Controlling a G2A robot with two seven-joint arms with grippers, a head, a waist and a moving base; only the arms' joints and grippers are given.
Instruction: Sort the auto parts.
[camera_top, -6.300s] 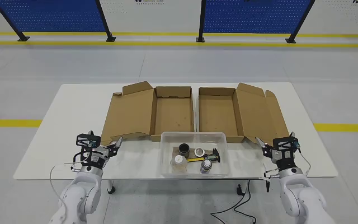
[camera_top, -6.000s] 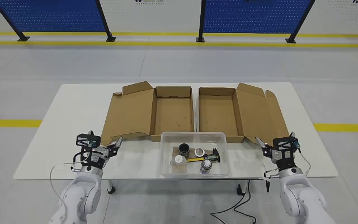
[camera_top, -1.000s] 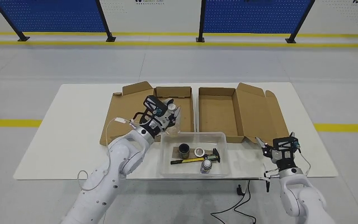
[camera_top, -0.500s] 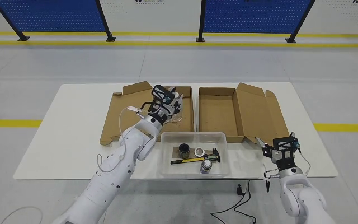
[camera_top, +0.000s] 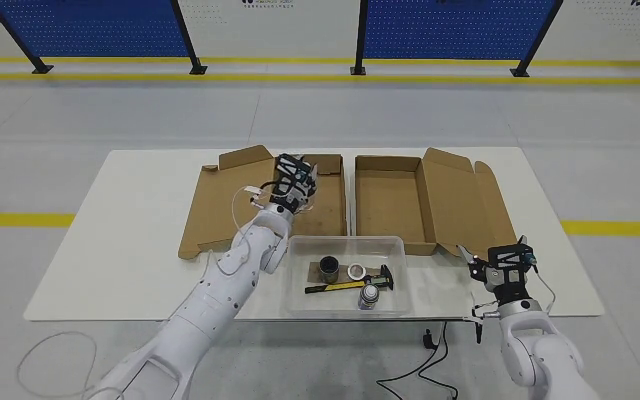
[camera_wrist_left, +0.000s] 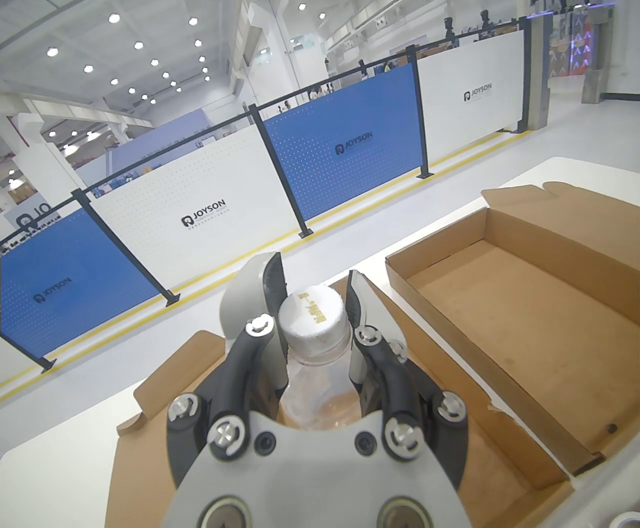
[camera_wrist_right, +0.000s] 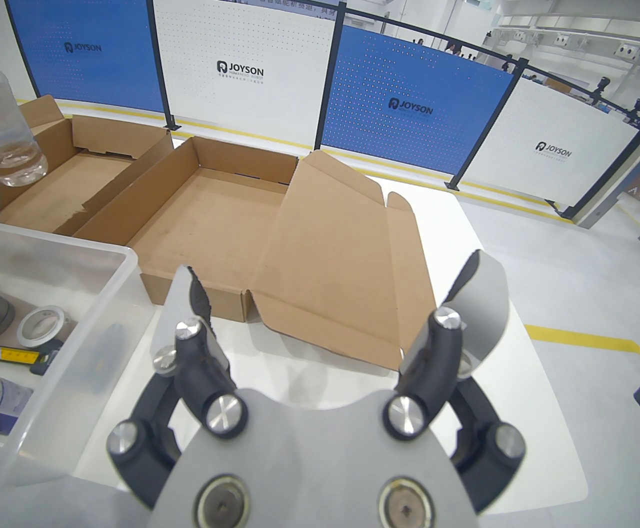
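Over the left cardboard box (camera_top: 328, 205) the left gripper (camera_top: 300, 178) (camera_wrist_left: 314, 270) hangs, jaws clamped on a clear, white-capped bottle (camera_wrist_left: 315, 340). The clear bin (camera_top: 397, 300) holds the other parts (a black cylinder (camera_top: 328, 266) among them). Past the right cardboard box (camera_top: 388, 205), the right gripper (camera_top: 497, 262) (camera_wrist_right: 335, 272) sits at the table (camera_top: 120, 240) edge, jaws wide apart.

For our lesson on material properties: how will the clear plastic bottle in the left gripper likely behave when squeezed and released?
The bottle looks clear with no visible fill, so it is probably light. Its plastic wall may flex under the left gripper, shut around its top. Being round and fairly tall, it could tip and roll once released.
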